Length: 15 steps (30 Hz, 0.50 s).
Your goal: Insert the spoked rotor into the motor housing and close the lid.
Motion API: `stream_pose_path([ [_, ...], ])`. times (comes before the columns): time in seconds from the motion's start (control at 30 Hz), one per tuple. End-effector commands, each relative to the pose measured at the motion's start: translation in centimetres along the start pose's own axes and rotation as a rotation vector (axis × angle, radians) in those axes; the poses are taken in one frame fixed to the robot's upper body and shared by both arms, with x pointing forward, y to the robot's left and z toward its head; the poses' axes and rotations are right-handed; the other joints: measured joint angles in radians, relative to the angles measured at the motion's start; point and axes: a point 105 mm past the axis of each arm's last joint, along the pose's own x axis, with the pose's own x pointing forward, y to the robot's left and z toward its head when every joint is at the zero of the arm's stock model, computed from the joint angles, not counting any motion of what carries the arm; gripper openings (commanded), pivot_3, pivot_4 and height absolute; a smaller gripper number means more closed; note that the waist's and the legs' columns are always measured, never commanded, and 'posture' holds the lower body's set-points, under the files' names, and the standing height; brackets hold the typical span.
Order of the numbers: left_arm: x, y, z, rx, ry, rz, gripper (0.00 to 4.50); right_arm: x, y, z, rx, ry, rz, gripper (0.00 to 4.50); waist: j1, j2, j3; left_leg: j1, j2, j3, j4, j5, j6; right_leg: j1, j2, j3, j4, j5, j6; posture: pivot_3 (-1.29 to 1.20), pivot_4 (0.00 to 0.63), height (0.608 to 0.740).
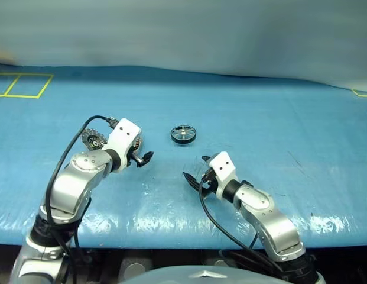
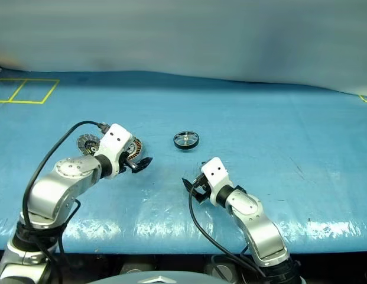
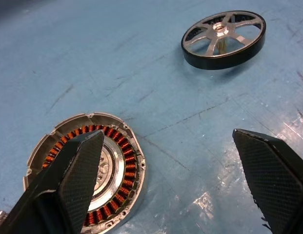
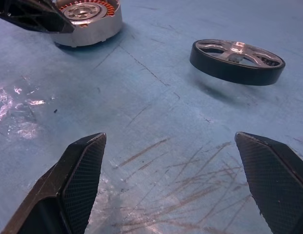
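Black mesh-faced fingers stand wide apart on both arms, with nothing between them. The left pincer hangs just over the motor housing, which sits on the blue surface with its copper windings facing up; one finger crosses in front of the windings in the left wrist view. The lid lies beside the housing, partly hidden behind the left arm. The right pincer is low over the surface, aimed toward the spoked rotor, which sits propped on its shaft, well apart from the housing and ahead of both pincers.

The rotor is thin, so a finger tip coming in too high would likely skate over the rim and push it away instead of gripping it. A tilted grasp could let it drop crooked onto the windings and jam. The left finger so close to the housing could also nudge it, or scrape the copper, if that arm lowers carelessly.
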Motion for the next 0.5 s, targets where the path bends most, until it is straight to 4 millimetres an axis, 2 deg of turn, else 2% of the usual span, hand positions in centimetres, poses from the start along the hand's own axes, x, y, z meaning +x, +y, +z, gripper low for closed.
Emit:
stream_pose_path([
  [0.03,-0.3,0.6,-0.1,0.120,0.150,-0.009,4.50,0.3,0.2,1.2,-0.024,-0.049,0.020,4.45,-0.003,-0.001,0.001,0.000,0.000,0.000,0.000,0.000,0.000,0.000,0.000,0.000,0.000,0.000,0.000,0.00,0.150,0.740],
  [0.2,-0.2,1.8,0.4,0.212,0.253,0.031,4.50,0.5,0.4,1.3,-0.027,-0.053,0.032,4.45,-0.006,-0.001,0.003,0.000,0.000,0.000,-0.002,0.000,0.000,-0.001,0.000,0.000,0.000,0.001,0.002,0.00,0.150,0.740],
  [0.3,-0.2,2.5,-0.1,0.259,0.310,0.058,4.50,0.4,0.5,1.0,-0.026,-0.042,0.040,4.45,-0.008,-0.001,0.005,-0.001,0.000,0.000,-0.003,0.000,0.000,-0.002,0.001,0.000,0.000,0.001,0.003,0.00,0.150,0.740],
  [0.5,-0.6,4.2,0.0,0.266,0.365,0.116,4.50,0.4,0.8,1.0,-0.025,-0.036,0.057,4.45,-0.006,-0.002,0.007,-0.003,0.000,-0.001,-0.002,0.000,0.000,-0.003,0.001,0.000,0.001,0.001,0.003,0.00,0.150,0.740],
])
